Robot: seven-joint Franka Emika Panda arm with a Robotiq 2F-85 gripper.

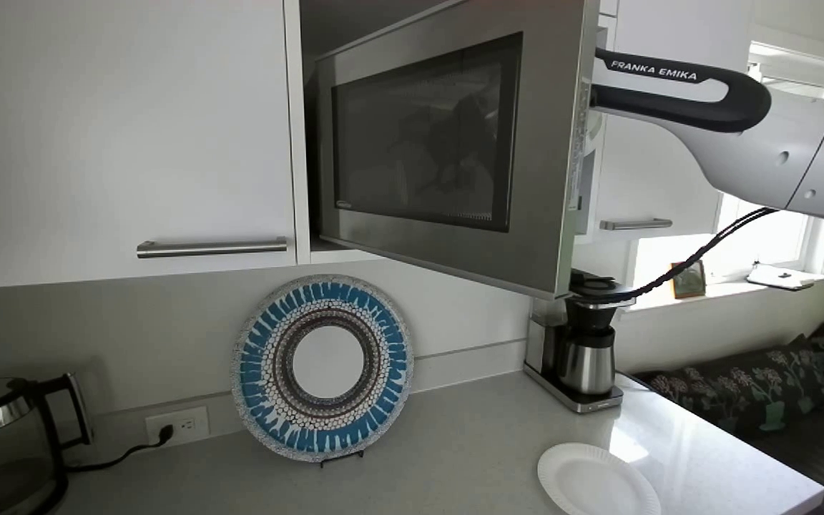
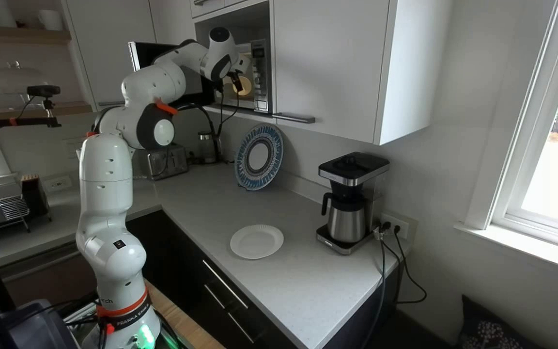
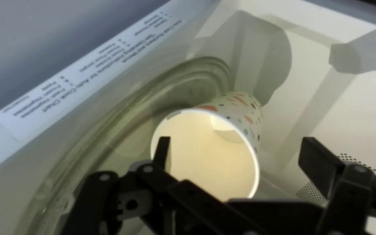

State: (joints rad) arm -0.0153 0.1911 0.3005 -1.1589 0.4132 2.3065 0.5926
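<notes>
Cup rests inside the microwave, its mouth facing the gripper, whose fingers stand wide apart; in the wrist view one overlaps the opening, though contact is unclear.

Jaws spread wide, one finger overlapping open-mouthed speckled cup; glass turntable, printed chart nearby.

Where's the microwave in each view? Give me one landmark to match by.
In an exterior view: upper middle, seen as its open door.
In an exterior view: the microwave is high, left of centre, partly behind the arm.
Wrist view: its interior fills most of the picture, around the speckled cup.
Landmark: the blue-ringed disc, below it in both exterior views only.
</notes>
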